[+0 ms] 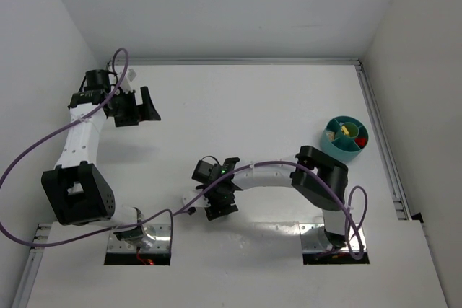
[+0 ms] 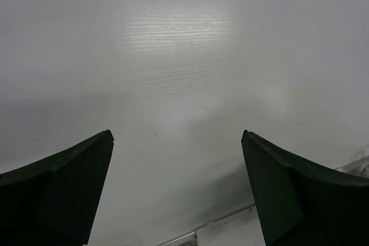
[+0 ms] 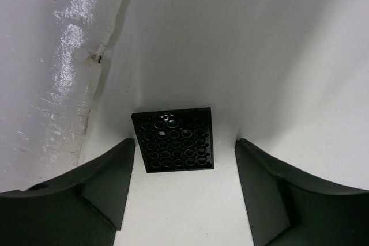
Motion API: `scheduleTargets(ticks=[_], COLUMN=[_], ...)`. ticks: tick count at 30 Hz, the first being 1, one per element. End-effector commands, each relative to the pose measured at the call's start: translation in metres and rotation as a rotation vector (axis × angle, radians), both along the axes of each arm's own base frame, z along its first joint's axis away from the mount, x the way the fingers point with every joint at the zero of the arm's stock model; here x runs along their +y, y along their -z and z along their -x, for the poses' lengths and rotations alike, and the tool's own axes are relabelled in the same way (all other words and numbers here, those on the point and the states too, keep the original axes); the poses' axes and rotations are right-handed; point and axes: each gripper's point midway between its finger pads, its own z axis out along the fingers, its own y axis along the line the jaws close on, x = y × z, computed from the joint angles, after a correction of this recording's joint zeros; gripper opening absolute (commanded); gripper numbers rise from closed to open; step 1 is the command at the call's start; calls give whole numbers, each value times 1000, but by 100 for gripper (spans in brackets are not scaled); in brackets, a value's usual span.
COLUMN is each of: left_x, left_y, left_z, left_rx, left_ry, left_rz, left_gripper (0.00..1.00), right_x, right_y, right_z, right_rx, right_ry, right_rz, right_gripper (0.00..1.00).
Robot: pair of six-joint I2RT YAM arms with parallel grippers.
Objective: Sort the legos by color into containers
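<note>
Room on both sides of black plate point(image 3: 173, 140) inside wide-spread right gripper point(image 3: 184, 145). Glossy white surface point(image 3: 52, 56) close on one flank. Bare table point(image 1: 238, 106) from left gripper point(image 1: 141, 111) across to dish point(image 1: 345, 138), near rail point(image 1: 379, 135).

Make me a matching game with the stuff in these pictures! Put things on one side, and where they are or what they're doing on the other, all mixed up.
Things:
1. teal divided dish
2. black square lego plate
3. left gripper
4. right gripper

Places or states:
A. open, holding nothing, only bare table below it
B. open, with a lego lying between its two sides
C. by the table's right edge
D. lying flat, straddled by a gripper

Pairs: 1-C, 2-D, 3-A, 4-B
</note>
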Motion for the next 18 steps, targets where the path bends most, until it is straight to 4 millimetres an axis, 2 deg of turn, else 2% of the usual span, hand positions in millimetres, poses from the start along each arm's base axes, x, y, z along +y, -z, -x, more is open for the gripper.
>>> scheduleTargets(ticks=[1, 3, 7, 8, 14, 18], left_x=[2, 2, 1, 1, 2, -1], left_y=[-11, -14, -7, -7, -5, -3], left_z=[-3, -5, -6, -6, -11, -12], left_rx=[-44, -53, -33, -32, -26, -20], left_ry=[-8, -8, -3, -3, -13, -1], left_rz=[4, 2, 14, 15, 23, 41], left_gripper=[100, 100, 100, 100, 100, 100], right_x=[-18, -22, -28, -25, -41, -41], right_y=[12, 17, 22, 22, 33, 37], right_z=[7, 9, 14, 14, 26, 28], right_rx=[31, 34, 51, 48, 72, 89], right_ry=[31, 32, 28, 28, 45, 76], right_rz=[28, 34, 30, 20, 45, 44], right_gripper=[66, 64, 60, 60, 60, 46])
